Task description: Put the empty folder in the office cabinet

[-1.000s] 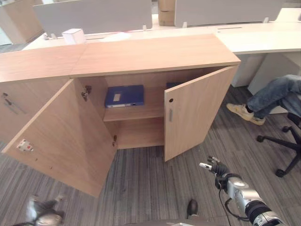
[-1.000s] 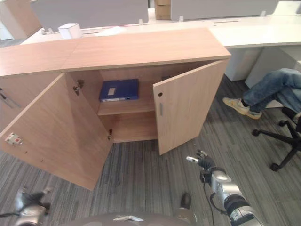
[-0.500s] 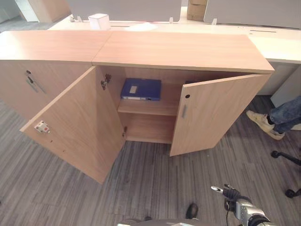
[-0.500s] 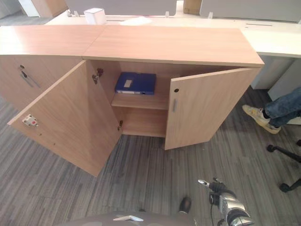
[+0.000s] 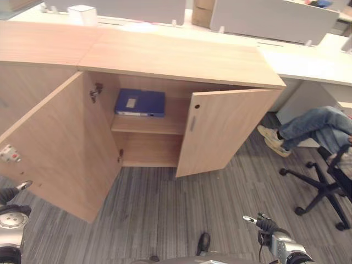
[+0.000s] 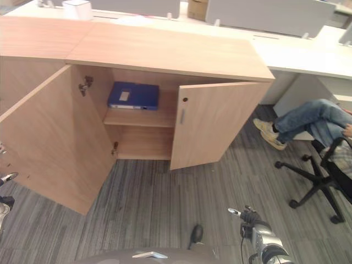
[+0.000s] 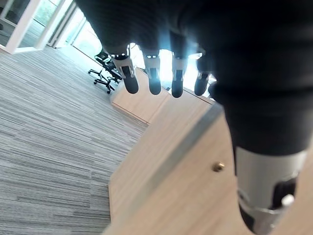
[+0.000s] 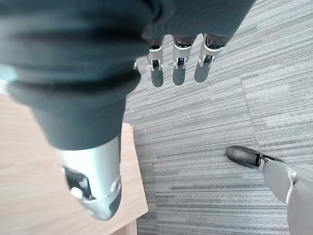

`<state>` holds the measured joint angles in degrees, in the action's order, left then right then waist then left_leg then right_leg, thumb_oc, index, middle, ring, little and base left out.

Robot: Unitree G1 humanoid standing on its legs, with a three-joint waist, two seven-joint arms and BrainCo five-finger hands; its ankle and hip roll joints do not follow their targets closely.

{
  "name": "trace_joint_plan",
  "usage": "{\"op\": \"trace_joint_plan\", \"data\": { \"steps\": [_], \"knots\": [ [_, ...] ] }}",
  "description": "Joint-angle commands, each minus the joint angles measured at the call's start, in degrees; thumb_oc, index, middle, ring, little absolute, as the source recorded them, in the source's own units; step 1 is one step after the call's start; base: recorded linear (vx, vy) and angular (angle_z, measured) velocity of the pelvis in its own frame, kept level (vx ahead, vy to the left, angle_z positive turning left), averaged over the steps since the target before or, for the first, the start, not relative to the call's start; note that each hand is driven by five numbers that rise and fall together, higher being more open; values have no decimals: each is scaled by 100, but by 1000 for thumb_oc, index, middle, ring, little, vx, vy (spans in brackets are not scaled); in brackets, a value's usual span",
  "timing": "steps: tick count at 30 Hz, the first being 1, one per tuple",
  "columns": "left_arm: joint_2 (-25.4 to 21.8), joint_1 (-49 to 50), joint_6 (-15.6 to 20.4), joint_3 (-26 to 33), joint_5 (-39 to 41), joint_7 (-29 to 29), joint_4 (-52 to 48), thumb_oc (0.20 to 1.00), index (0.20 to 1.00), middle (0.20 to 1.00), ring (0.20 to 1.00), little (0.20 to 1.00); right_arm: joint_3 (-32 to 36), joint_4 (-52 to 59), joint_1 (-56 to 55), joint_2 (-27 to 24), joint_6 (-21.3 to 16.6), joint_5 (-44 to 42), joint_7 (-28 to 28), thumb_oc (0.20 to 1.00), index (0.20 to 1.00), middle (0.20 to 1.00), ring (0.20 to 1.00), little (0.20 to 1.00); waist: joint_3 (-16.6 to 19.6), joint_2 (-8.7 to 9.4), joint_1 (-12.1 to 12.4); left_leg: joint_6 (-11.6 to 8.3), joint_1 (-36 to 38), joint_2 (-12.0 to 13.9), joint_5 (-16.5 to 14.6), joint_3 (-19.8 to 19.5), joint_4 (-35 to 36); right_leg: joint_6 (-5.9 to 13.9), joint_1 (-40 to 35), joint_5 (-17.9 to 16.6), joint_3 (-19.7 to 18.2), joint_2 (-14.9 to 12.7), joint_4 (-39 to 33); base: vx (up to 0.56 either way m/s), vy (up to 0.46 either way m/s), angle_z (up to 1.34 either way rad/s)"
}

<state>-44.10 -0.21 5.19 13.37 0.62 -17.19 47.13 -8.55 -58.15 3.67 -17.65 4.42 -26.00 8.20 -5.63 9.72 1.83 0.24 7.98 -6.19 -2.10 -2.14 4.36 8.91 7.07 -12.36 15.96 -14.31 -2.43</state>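
The office cabinet (image 5: pixel 176 58), a low wood-grain unit, stands with both doors swung open. The left door (image 5: pixel 60 148) is opened wide toward the robot, its hinge hardware visible at the inner edge. The right door (image 5: pixel 220 132) stands at a narrower angle, partly screening the right half of the interior; it carries a small vertical handle (image 5: pixel 192 123) and a round lock above it.

The blue folder (image 5: pixel 140 103) lies flat on the upper shelf (image 5: pixel 148 124) inside the cabinet, toward the left of the opening, a pale label on its upper face. No hand is in contact with it. The compartment below the shelf shows nothing stored in the visible part.

The right hand (image 5: pixel 258 223) is low over the grey striped carpet (image 5: pixel 165 209), well apart from the cabinet, in front of the right door. In its wrist view the fingers (image 8: pixel 177 68) hang straight and relaxed, holding nothing.

The left hand (image 5: pixel 14 192) sits at the lower left, just beside the outer face of the left door. Its wrist view shows the fingers (image 7: pixel 154 78) extended and empty, with wood panelling close beyond them.

On the white desk behind the cabinet sits a small white box (image 5: pixel 82 14). To the right, a seated person's legs (image 5: pixel 313 124) in jeans and pale shoes extend beside a black office chair (image 5: pixel 324 187). White desks (image 5: pixel 308 60) with grey screens run behind the cabinet.
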Motion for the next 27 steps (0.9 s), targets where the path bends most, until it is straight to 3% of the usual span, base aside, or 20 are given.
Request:
{"op": "trace_joint_plan", "data": {
  "steps": [1, 9, 10, 17, 27],
  "knots": [
    [-507, -106, 176, 180, -227, -86, -51, 1000, 1000, 1000, 1000, 1000, -39, 68, 283, -118, -214, -157, -69, 1000, 1000, 1000, 1000, 1000, -141, -26, 96, -81, -64, -3, -437, 50, 64, 585, 604, -559, -367, -487, 12, 15, -13, -14],
    [-96, -360, 247, 2, 28, -23, -689, 1000, 1000, 1000, 1000, 1000, -35, 151, 156, -114, -165, -120, 7, 1000, 1000, 1000, 1000, 1000, -119, -33, -13, -100, 5, 11, -465, 110, 64, 573, 625, -563, -419, -446, 42, 6, -13, -3],
    [391, -448, 300, -159, 193, -6, -1165, 1000, 1000, 1000, 1000, 1000, -49, 160, 129, -95, -124, -54, 43, 1000, 1000, 1000, 1000, 1000, -120, -34, -47, -106, 23, 20, -477, 124, 64, 559, 629, -557, -435, -434, 40, 0, 0, 0],
    [1322, -383, 524, -450, 690, 228, -1908, 1000, 1000, 1000, 1000, 1000, -41, -48, 135, -24, -63, 80, 111, 1000, 1000, 1000, 1000, 1000, -113, -47, -109, -95, 77, -3, -495, 165, 64, 552, 633, -592, -473, -420, 41, 0, -6, 0],
    [2077, -352, 600, -918, 1352, 611, -2227, 1000, 1000, 1000, 1000, 1000, 28, -337, 160, 92, -11, 292, 98, 1000, 1000, 1000, 1000, 1000, -75, -106, -218, -55, 119, -32, -510, 225, 64, 557, 666, -633, -558, -417, 68, 13, 0, -7]
  ]
}}
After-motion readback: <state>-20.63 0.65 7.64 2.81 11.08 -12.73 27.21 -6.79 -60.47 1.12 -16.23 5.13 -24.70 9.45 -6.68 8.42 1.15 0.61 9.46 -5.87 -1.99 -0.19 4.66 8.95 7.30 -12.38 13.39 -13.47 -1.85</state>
